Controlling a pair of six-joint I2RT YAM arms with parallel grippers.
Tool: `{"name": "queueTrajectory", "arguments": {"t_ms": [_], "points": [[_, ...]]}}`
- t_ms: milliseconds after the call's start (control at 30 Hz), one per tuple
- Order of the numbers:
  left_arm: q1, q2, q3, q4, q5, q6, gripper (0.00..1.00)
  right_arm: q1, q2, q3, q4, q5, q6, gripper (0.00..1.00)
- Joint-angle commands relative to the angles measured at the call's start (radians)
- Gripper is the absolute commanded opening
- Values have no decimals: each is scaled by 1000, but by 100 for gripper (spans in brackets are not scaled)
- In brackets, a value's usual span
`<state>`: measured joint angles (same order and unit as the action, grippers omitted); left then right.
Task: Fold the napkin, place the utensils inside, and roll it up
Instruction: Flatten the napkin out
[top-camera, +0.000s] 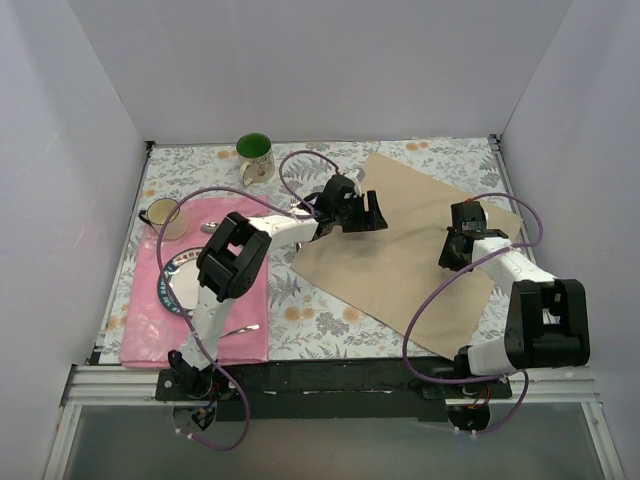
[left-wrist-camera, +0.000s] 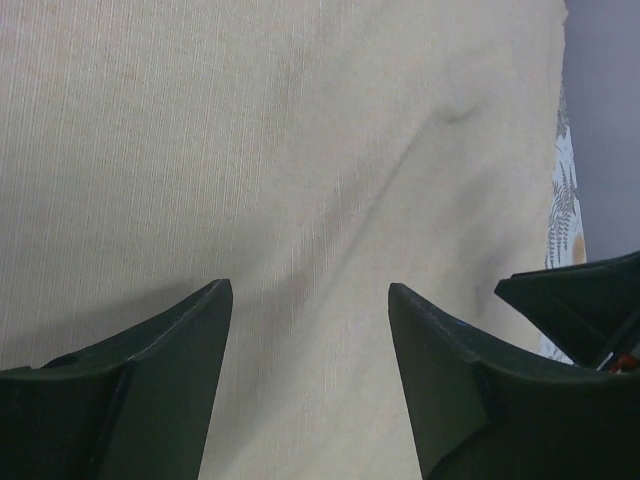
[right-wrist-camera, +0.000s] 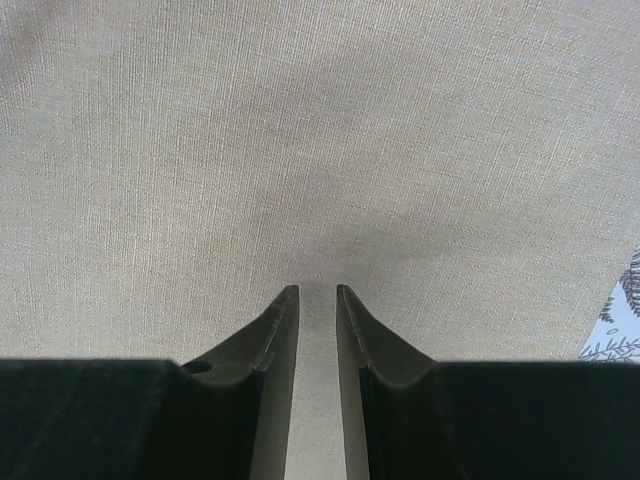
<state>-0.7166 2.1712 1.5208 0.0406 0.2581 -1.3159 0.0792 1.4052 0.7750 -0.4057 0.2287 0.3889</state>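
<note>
The tan napkin (top-camera: 410, 255) lies spread flat and diagonal on the floral tablecloth (top-camera: 320, 325). My left gripper (top-camera: 365, 212) hovers over its far left corner. In the left wrist view this gripper (left-wrist-camera: 308, 285) is open, jaws wide apart, with only creased napkin (left-wrist-camera: 300, 150) beneath. My right gripper (top-camera: 460, 240) is over the napkin's right part. In the right wrist view it (right-wrist-camera: 316, 288) shows a narrow gap, tips close to the flat napkin (right-wrist-camera: 320, 130), nothing pinched. A slim silver utensil (top-camera: 243, 328) lies on the pink placemat (top-camera: 150, 335); another shiny piece (top-camera: 212, 228) lies near the placemat's far edge.
A white plate (top-camera: 172, 283) sits on the placemat under the left arm. A mug with a green inside (top-camera: 256, 158) stands at the back, and a brownish cup (top-camera: 160, 213) at the left. White walls enclose the table on three sides. Purple cables loop above both arms.
</note>
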Motion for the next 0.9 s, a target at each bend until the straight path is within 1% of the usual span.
{"name": "queueTrajectory", "arguments": {"t_ms": [0,100,233,500,700,867], "points": [[5,39,104,87,-36,23,62,-2,-2,-11,38,27,8,29],[22,79,142,62,-51,6,60,-2,21,-20,44,55,19,29],[61,124,134,76,-40,-48,57,-4,55,-31,53,51,25,29],[106,185,156,39,-34,-57,57,-4,93,-42,56,63,11,30],[144,170,121,22,-37,-42,57,-10,132,-28,85,60,2,30],[164,145,101,-8,-54,-17,57,-33,225,50,67,106,-28,31]]}}
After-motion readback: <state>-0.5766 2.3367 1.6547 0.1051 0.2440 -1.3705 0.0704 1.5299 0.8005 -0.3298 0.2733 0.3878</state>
